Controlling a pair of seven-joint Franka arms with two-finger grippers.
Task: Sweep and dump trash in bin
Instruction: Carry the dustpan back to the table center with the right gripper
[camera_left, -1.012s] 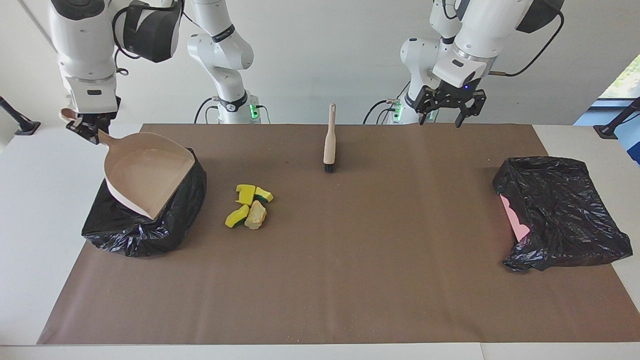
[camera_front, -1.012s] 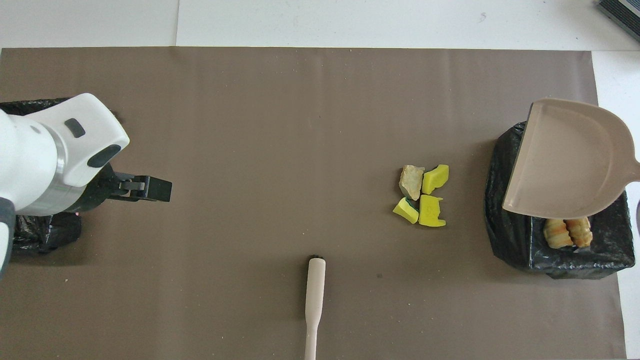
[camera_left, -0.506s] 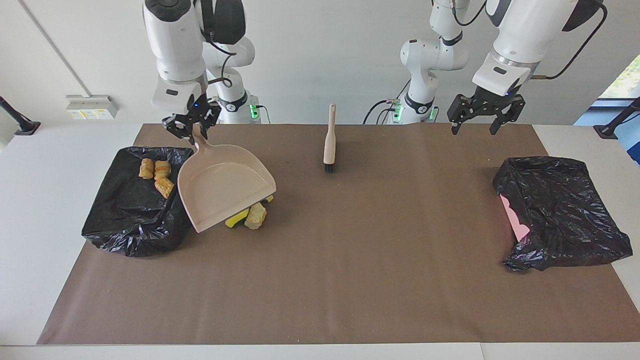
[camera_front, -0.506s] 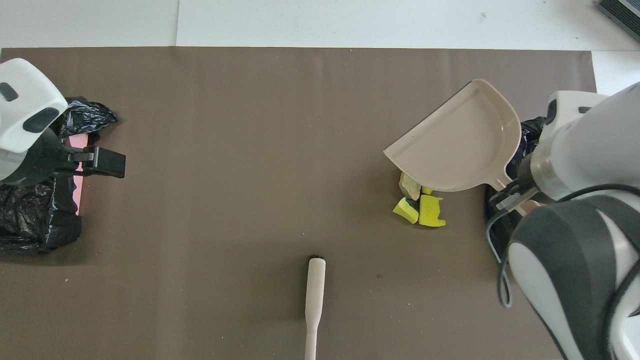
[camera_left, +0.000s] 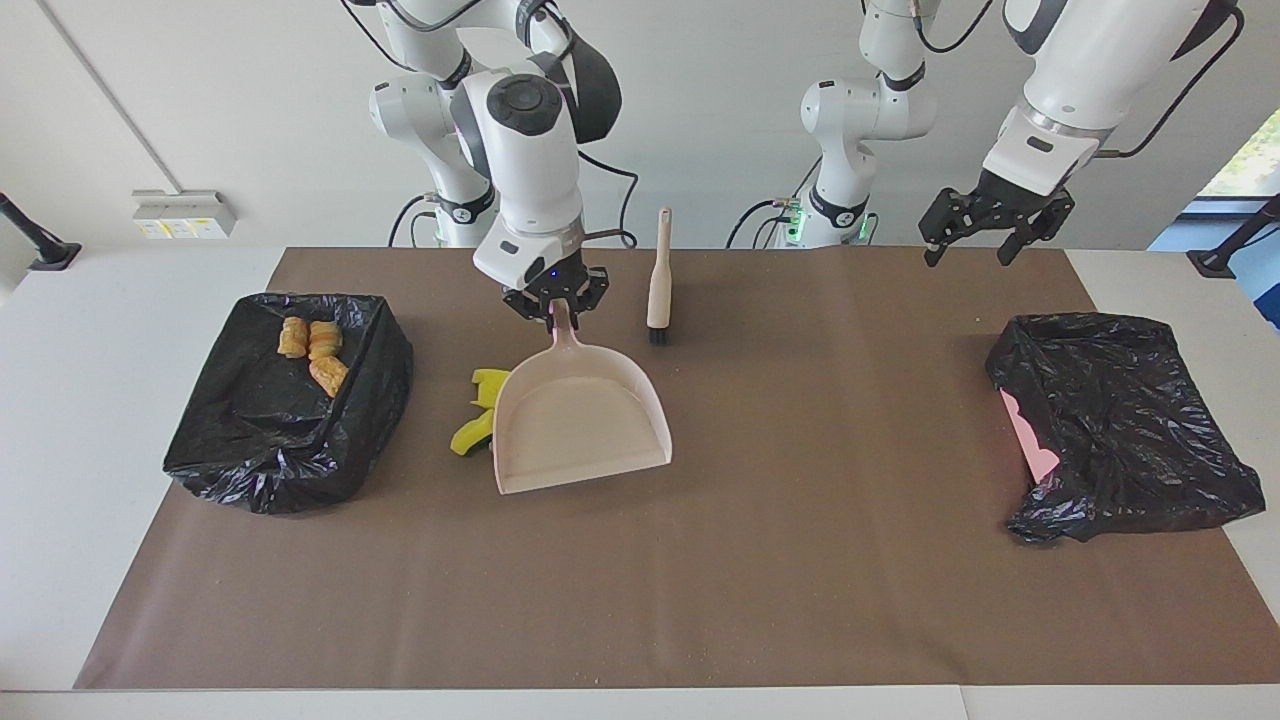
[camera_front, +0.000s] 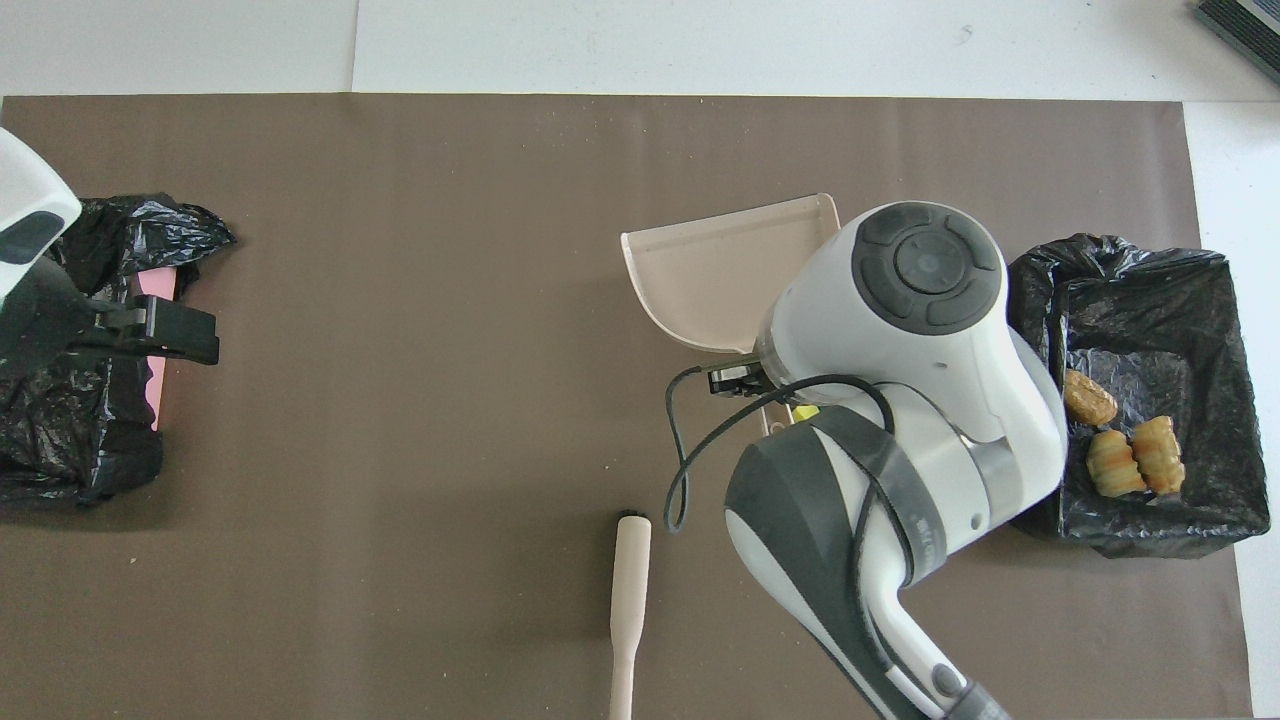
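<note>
Black-lined bin (camera_left: 290, 400) at the right arm's end holds 3 pastry pcs (camera_left: 312, 352), yellow sponge scraps (camera_left: 478, 410) lie btwn it & the dustpan (camera_left: 580, 420), right gripper (camera_left: 553, 305) clamped on its handle, brush (camera_left: 658, 280) nearer the robots, left gripper (camera_left: 990, 235) spread wide over mat edge w/ open mat below, near 2nd bag (camera_left: 1120, 425).

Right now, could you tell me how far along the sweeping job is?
Done: three pastry pieces lie in the bin. In hand: the right gripper holds the dustpan beside the sponge scraps. Left: the brush lies untouched; the left gripper waits, fingers open.
</note>
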